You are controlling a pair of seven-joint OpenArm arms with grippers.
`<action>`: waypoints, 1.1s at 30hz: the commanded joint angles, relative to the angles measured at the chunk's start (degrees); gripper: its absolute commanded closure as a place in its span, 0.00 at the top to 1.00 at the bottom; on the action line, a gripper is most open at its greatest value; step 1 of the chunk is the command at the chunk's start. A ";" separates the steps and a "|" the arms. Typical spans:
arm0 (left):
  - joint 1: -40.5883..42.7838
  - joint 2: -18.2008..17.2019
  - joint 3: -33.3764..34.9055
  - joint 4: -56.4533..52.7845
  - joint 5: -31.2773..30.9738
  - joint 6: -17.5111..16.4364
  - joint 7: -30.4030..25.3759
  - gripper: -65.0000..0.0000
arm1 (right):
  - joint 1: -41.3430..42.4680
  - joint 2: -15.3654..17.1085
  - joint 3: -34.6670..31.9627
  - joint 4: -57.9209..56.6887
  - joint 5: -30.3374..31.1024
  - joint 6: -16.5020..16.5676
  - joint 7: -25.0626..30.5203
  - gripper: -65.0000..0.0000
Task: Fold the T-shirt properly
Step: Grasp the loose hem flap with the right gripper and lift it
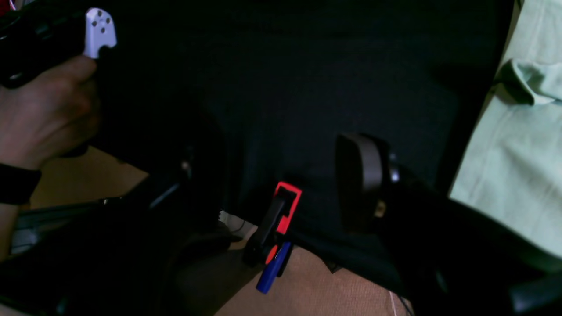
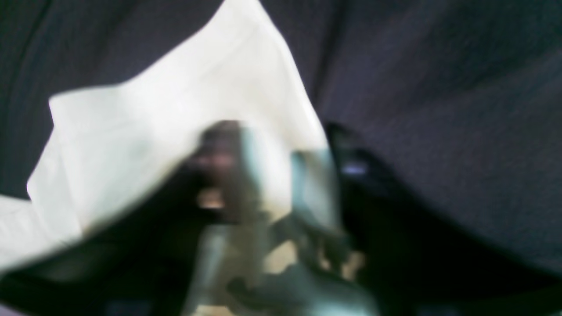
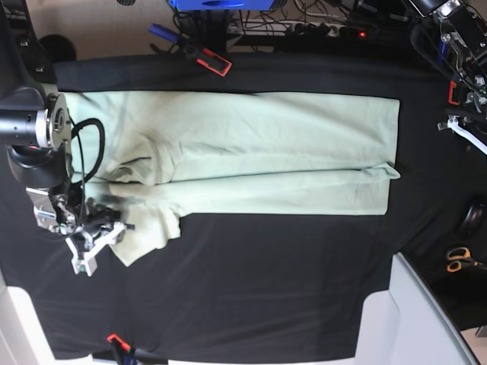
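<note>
the pale mint-green cotton t-shirt (image 3: 251, 152) lies spread along the black-clothed table's (image 3: 251, 289) far edge. right end effector (image 3: 97, 232) is closing on its sleeve; left end effector (image 1: 285, 184) gapes, empty.

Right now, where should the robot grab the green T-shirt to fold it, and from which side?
Probably the sleeve flap of the T-shirt, sticking out over the black cloth near the right tool. It juts out loosely with free edges, so coming from its outer tip and sliding one finger underneath looks easiest. The left tool hangs away from the shirt.
</note>
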State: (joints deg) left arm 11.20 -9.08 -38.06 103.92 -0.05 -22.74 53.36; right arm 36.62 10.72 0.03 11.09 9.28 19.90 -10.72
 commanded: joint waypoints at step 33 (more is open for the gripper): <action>0.10 -1.16 0.39 -5.76 0.63 0.28 -0.92 0.59 | -24.89 -0.04 0.19 54.36 0.44 3.88 -15.52 0.00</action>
State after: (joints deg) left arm 11.60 -9.23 -37.47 97.38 0.38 -22.74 53.28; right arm 10.39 10.20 -0.03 64.58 9.13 23.51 -27.46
